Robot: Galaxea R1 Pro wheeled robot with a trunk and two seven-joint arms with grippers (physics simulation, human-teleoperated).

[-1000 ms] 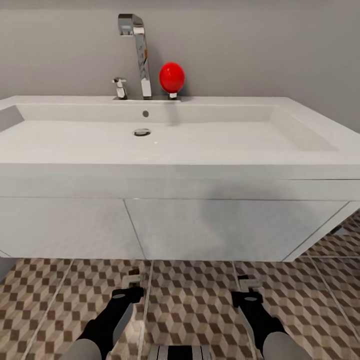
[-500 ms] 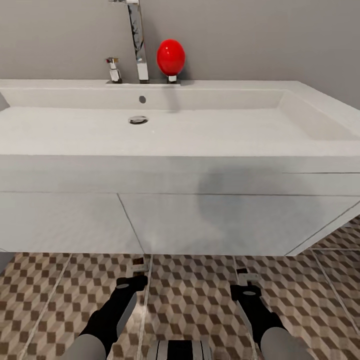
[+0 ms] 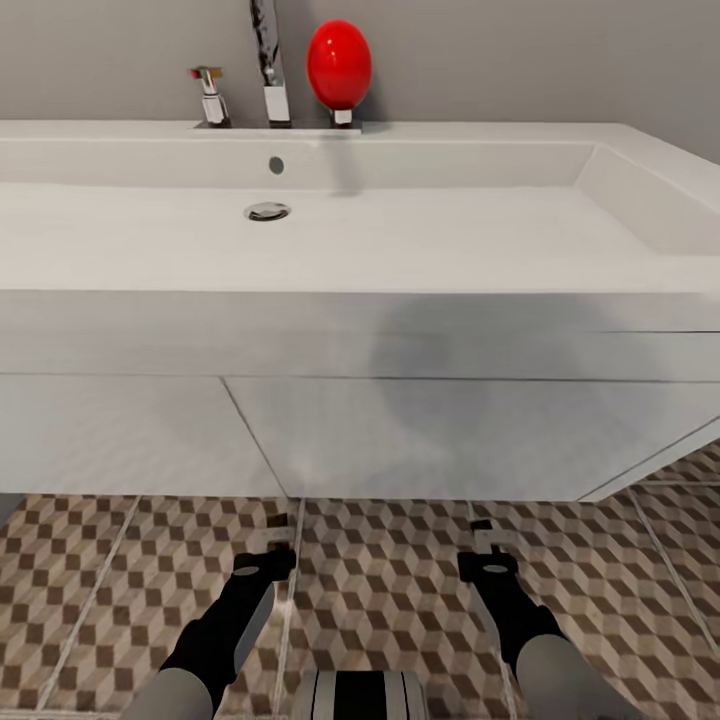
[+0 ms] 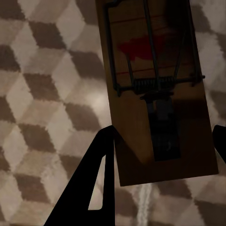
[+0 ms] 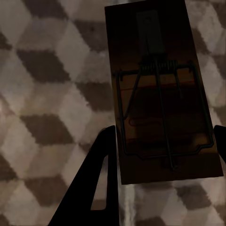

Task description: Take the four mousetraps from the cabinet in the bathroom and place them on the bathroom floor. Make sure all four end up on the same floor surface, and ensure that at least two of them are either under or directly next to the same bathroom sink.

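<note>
In the head view the white sink (image 3: 330, 250) spans the frame on its white box cabinet (image 3: 400, 440), with a chrome tap (image 3: 268, 70) and a small chrome handle (image 3: 208, 95) at the far edge, a drain (image 3: 267, 211) in the basin and a red egg-shaped object (image 3: 339, 62) on a short stand just right of the tap. Below, the bathroom floor (image 3: 390, 590) shows its brown, beige and white cube tiles. Both arms reach forward and down over the floor in front of the sink. The left hand (image 3: 272, 540) is closed on a mousetrap (image 4: 157, 89), a dark-brown wooden slab with a wire spring, a bar and a red mark, gripped between the dark fingers (image 4: 92, 188) above the tiles. The right hand (image 3: 486, 540) likewise holds a second mousetrap (image 5: 160, 94) between its fingers (image 5: 94, 183) over the patterned floor. Whether either trap touches the floor cannot be told.
</note>
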